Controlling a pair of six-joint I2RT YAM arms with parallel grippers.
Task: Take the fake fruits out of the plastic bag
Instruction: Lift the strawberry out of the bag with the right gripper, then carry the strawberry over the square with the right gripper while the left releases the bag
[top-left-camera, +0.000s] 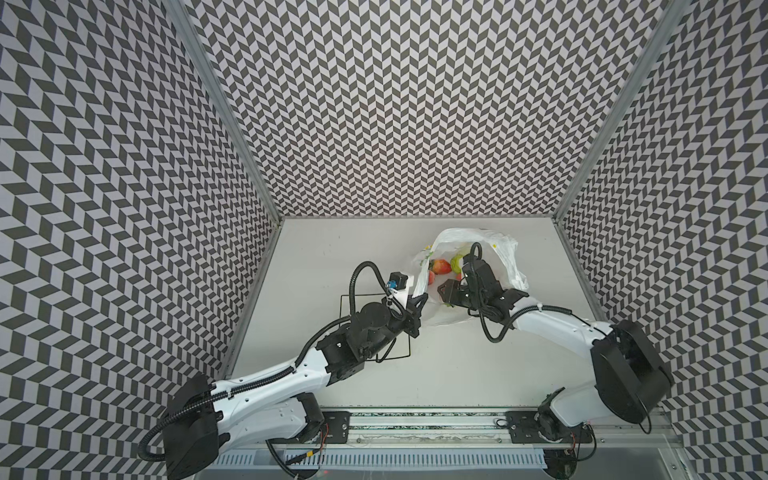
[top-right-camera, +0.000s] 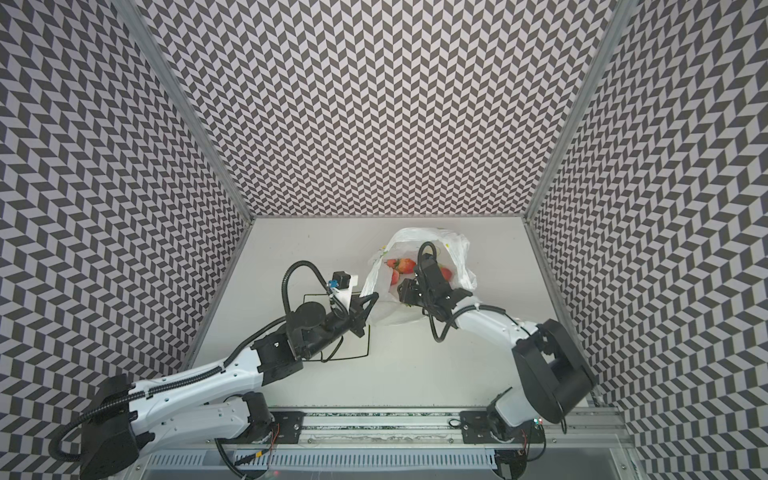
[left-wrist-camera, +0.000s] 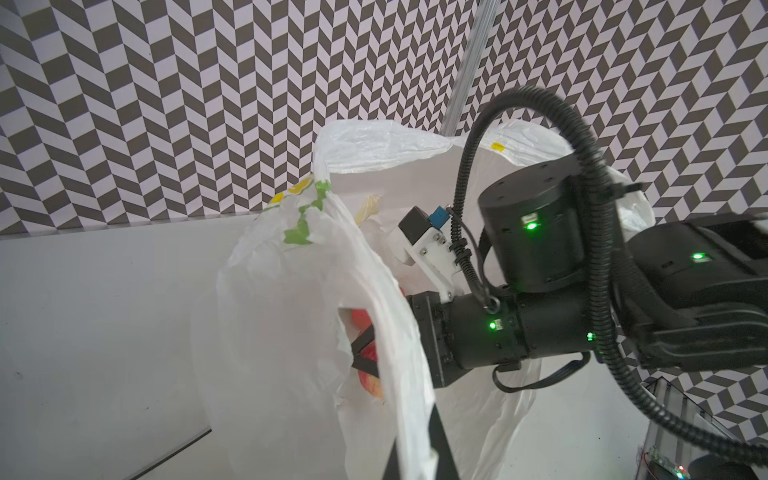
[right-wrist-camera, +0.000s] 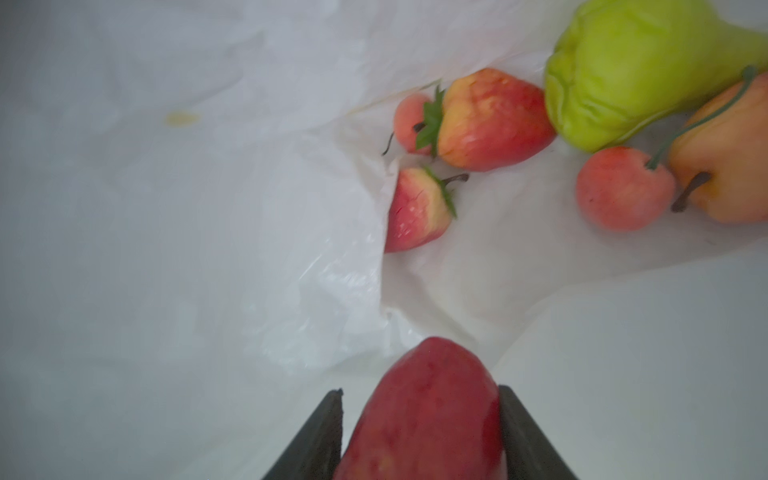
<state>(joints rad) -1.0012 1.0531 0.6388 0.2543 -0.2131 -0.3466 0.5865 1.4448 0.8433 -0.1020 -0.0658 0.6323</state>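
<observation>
The plastic bag (top-left-camera: 503, 253) (top-right-camera: 457, 249) lies at the back right of the table, its mouth held up. My left gripper (top-left-camera: 422, 299) (left-wrist-camera: 419, 457) is shut on the bag's near edge. My right gripper (right-wrist-camera: 420, 390) (left-wrist-camera: 365, 353) reaches inside the bag and is shut on a red strawberry (right-wrist-camera: 424, 415). On the bag's floor beyond it lie more fake fruits: a green pear (right-wrist-camera: 623, 70) (top-left-camera: 457, 262), two strawberries (right-wrist-camera: 490, 120) (right-wrist-camera: 415, 212), two pink balls (right-wrist-camera: 623, 187) (right-wrist-camera: 409, 118) and an orange fruit (right-wrist-camera: 727, 166). Strawberries (top-right-camera: 405, 264) show through the mouth in both top views.
A square white plate with a black rim (top-left-camera: 361, 295) lies under my left arm, left of the bag. Patterned walls enclose the table on three sides. A metal rail (top-left-camera: 415, 419) carrying both arm bases runs along the front edge.
</observation>
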